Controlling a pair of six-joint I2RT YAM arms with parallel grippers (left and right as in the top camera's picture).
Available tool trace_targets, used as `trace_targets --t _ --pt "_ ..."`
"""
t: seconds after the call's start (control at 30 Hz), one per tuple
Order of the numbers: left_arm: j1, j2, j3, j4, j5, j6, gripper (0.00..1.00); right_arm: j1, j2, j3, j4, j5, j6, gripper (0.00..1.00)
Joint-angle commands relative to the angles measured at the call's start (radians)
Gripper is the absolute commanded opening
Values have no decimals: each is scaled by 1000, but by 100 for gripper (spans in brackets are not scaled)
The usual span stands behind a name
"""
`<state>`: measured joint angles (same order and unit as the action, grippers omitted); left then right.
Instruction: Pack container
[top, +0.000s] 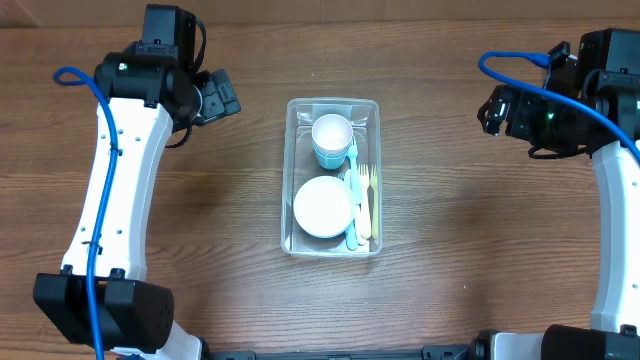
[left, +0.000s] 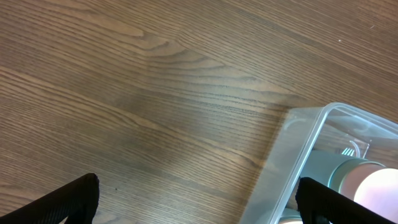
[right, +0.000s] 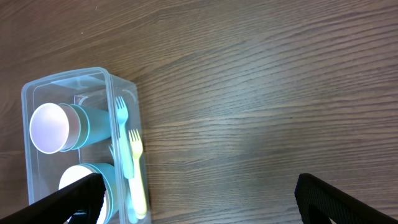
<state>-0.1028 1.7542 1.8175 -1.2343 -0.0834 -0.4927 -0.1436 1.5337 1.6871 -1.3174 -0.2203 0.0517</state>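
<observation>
Here's the container (top: 290, 175), dead centre on the wooden table (top: 220, 200), long axis running away from the robot, midway between the two arms and touched by neither. Inside: a white cup nested in teal ones at the far end, a round bowl (top: 323, 207) at the near end, and along the robot's right-hand wall a teal fork (top: 352, 195) with a yellow fork (top: 366, 205) just beside it.

My read is that this tub is going to be light, even loaded (everything in it looks like thin plastic picnic ware). The clear walls look thin and will likely bow under a squeeze, and the surface looks glossy, so probably slick. The thick rim is the stiff part, and that's where I'd take hold: pinch over the rim on a long side, one finger inside, one outside, on the left wall, away from the forks. A grab across the whole body looks too wide for these jaws. Tip it and the cups and forks may slide; I can't tell whether the cup stack stands straight or leans.

Out to the arms: the left gripper (top: 222, 95) hangs near the far-left corner, fingers (left: 68, 202) spread wide, nothing between them. The right gripper (top: 497, 108) sits well apart on the other side, likewise released and empty.
</observation>
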Motion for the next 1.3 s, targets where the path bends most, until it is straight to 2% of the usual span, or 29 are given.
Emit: trace_targets --t 0.0,0.9,1.1,1.27 --pt "5 -9 18 0 -3 21 100 -3 -6 22 6 2 2 100" --pt "4 -9 18 1 -3 21 100 -3 -13 22 6 2 2 100" --pt "4 -9 18 1 -2 21 100 44 -183 21 47 19 1 100" --pt "4 -9 18 2 -3 21 100 175 -452 -10 319 17 -16 100"
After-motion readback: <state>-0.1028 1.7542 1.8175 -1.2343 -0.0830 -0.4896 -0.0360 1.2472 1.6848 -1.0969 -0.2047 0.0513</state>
